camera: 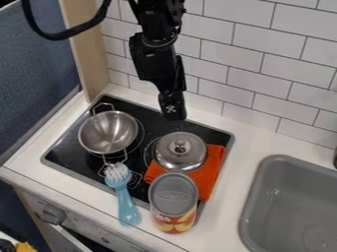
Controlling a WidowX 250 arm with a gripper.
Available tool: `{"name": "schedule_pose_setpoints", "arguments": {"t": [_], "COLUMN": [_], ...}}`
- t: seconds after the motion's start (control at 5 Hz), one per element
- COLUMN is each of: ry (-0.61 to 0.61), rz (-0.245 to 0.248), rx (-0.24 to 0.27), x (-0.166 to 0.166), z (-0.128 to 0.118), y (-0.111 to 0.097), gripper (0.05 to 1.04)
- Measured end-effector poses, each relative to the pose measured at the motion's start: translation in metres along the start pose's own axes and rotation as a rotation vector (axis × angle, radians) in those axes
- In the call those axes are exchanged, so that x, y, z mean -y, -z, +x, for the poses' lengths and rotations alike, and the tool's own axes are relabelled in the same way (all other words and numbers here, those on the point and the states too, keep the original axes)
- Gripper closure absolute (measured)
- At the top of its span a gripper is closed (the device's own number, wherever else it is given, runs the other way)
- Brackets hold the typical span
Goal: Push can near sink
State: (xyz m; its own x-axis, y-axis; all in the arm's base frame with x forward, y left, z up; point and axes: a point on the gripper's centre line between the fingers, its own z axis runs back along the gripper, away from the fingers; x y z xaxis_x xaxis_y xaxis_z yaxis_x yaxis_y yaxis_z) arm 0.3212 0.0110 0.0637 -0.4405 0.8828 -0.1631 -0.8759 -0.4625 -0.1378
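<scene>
Bearings are being taken from the view's centre, with 12 o'clock at the top edge. The black gripper (172,113) is being held at 12 o'clock, pointing down over the rear of the black cooktop (66,147), in front of the white tiled wall (243,54). How far it is being opened, and whether anything is being gripped, cannot be told.

The can (174,204) is being located at 6 o'clock, standing upright at the cooktop's front edge, its grey end being turned up and a red, orange and yellow label being shown. The grey sink (263,197) is being noted at 4 o'clock, set into the white counter (220,226) and lying at 3 o'clock from the can, apart from it.

A metal lid with a knob (180,150) is being seen between gripper and can, partly covering an orange cloth (209,172). A two-handled metal pan (109,132) is being supported by the cooktop at 9 o'clock. A light-blue brush (125,197) is being observed at 7 o'clock, its white bristles being directed toward the pan.
</scene>
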Motion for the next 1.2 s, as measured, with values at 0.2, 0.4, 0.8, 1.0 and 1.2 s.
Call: {"name": "schedule_pose_setpoints", "arguments": {"t": [0.2,0.4,0.8,1.0,1.2], "ry": [0.003,0.050,0.052,-0.001,-0.102], "rz": [0.027,0.057,0.089,0.073,0.007], "rx": [0.011,0.028,0.052,0.055,0.070], "x": [-0.004,-0.013,-0.044,-0.064,-0.078], "z": [0.002,0.008,0.024,0.037,0.047], "y": [0.008,0.013,0.020,0.023,0.016], "gripper": [0.083,0.083,0.083,0.083,0.083]}}
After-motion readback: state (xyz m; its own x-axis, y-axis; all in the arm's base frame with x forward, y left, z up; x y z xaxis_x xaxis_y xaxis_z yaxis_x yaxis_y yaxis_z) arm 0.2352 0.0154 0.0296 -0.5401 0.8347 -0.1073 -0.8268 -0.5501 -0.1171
